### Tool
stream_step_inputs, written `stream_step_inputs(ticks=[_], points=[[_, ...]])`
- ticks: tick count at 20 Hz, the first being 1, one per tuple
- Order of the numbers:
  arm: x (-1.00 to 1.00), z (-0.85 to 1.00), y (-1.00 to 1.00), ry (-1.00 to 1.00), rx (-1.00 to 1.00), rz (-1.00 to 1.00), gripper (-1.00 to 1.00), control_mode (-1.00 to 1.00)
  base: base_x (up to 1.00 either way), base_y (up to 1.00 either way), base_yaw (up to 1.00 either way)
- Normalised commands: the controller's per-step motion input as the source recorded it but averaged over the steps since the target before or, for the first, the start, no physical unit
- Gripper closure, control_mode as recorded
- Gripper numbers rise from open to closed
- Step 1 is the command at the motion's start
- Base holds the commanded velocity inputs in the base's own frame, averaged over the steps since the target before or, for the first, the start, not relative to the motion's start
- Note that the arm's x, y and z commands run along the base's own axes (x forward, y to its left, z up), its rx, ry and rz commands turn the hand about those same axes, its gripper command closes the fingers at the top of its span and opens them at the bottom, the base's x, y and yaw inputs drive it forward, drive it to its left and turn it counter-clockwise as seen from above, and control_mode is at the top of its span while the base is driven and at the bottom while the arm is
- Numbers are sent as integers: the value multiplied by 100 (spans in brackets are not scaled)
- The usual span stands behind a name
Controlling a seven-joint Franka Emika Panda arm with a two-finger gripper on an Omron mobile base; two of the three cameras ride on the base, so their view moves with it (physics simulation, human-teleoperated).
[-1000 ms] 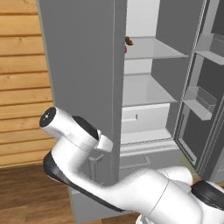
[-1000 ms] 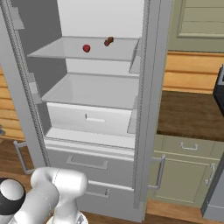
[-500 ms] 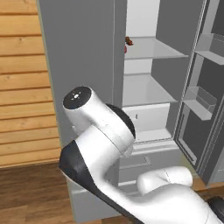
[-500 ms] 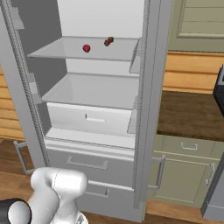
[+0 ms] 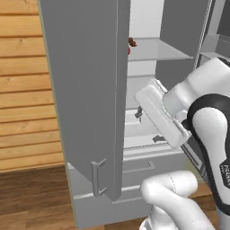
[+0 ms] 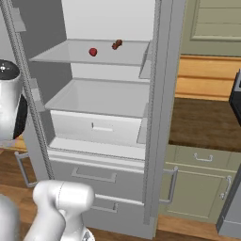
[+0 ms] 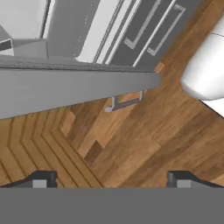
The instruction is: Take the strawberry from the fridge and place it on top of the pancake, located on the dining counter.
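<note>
One small red strawberry sits on the upper shelf of the open fridge, well above the claw, which hangs spread wide, empty, over the wooden floor.

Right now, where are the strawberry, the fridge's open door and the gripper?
strawberry point(image 6: 93, 52): right base view, middle of the berry on the upper shelf.
fridge door point(image 5: 85, 90): left base view, its flat outer face.
gripper point(image 7: 111, 178): hand view, midway between the fingertips.

Arm: glossy white rounded links, dark joint bands
Marking: small white lettering on a dark band
Fingertips: small, dark
</note>
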Motion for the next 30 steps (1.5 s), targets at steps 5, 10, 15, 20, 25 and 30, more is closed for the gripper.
stream_step_inputs(ticks=[5,10,15,20,25,30], points=[[19,24,-60,-11,75,13,-100,-100,0,0,0],[88,39,-21,-13,49,26,-100,-100,0,0,0],[77,26,5,-2,17,34,-100,-100,0,0,0],[69,0,16,-17,0,28,-100,-100,0,0,0],[57,-1,17,-12,0,18,-100,-100,0,0,0],[52,-10,34,-14,0,9,-100,-100,0,0,0]])
